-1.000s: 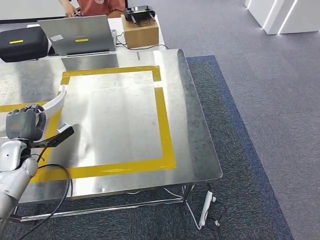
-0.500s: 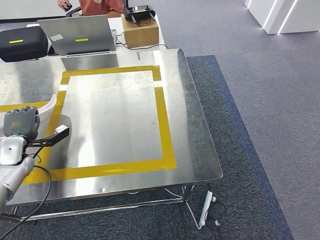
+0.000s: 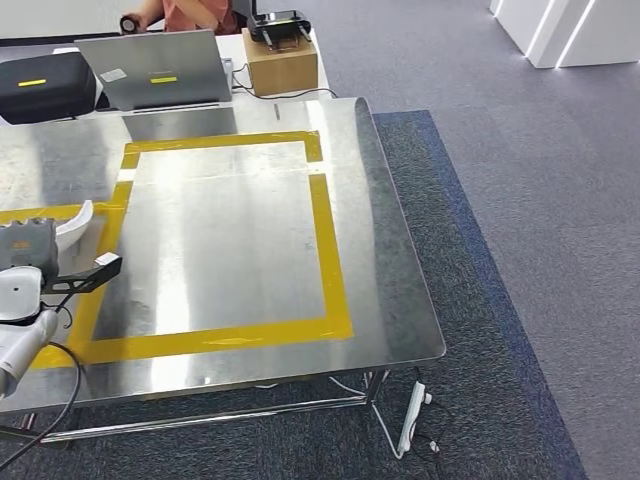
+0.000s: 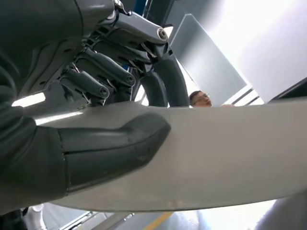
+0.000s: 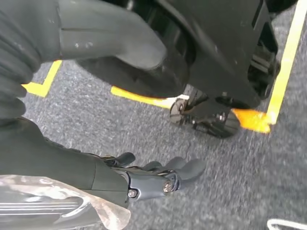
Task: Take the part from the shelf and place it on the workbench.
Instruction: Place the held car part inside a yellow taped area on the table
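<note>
The left hand (image 3: pixel 29 245) sits low at the near-left edge of the steel tabletop (image 3: pixel 234 250), and its fingers (image 4: pixel 98 86) are clamped on the part (image 4: pixel 224 158), a pale curved strip: the thumb presses one face while the darker fingers curl behind the other. In the head view the part (image 3: pixel 74 224) sticks out just beyond the fingers, over the yellow tape (image 3: pixel 328 250) that frames the tabletop. The right hand (image 5: pixel 108 177) hangs above grey carpet (image 5: pixel 224 191), its fingers (image 5: pixel 181 170) loosely curled, apart and holding nothing. Far past the left fingers, a laptop (image 3: pixel 155 68) and a cardboard box (image 3: pixel 281 62) stand at the tabletop's back.
</note>
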Robot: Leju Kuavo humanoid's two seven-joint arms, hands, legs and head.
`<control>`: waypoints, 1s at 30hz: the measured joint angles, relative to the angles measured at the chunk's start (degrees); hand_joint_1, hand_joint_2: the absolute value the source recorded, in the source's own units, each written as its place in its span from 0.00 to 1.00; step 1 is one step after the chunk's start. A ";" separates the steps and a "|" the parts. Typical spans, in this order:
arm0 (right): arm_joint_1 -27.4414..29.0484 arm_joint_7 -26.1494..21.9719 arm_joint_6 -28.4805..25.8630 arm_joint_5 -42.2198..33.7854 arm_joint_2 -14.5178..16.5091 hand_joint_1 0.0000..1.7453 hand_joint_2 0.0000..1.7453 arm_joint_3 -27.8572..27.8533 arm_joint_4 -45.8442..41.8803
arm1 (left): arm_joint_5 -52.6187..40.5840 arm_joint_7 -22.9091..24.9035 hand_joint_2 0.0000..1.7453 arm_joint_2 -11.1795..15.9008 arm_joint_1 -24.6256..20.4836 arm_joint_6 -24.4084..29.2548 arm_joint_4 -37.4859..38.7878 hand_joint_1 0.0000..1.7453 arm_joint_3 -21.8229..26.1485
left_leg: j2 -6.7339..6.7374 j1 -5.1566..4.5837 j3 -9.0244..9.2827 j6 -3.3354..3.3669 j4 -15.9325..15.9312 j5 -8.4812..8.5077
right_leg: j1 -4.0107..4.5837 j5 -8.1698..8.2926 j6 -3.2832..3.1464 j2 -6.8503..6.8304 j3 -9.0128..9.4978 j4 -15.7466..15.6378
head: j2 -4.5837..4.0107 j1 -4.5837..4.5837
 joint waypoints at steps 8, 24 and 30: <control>0.07 0.06 0.11 0.01 0.05 0.00 0.00 0.03 -0.37 | 1.25 -0.38 0.00 0.01 -0.26 1.25 0.37 0.00 -0.26 | 0.00 0.00 0.00 0.00 0.00 0.00 | -0.02 0.00 0.00 -0.01 0.00 0.00 | 0.00 0.00; 0.23 -0.49 0.17 -0.16 0.05 0.00 0.00 0.08 -0.37 | 8.20 -9.53 0.00 -0.34 -0.19 10.29 -0.32 0.00 3.16 | 0.00 -0.01 0.01 0.00 0.00 0.00 | -0.04 0.00 0.00 -0.01 0.00 0.00 | 0.00 0.00; 0.57 -1.06 0.17 -0.85 0.05 0.00 0.00 0.08 -0.37 | 14.17 -15.29 0.00 -0.72 3.04 14.27 -7.38 0.00 5.28 | 0.00 -0.06 0.00 0.00 0.00 0.00 | -0.09 0.00 0.00 0.00 0.00 0.00 | 0.00 -0.01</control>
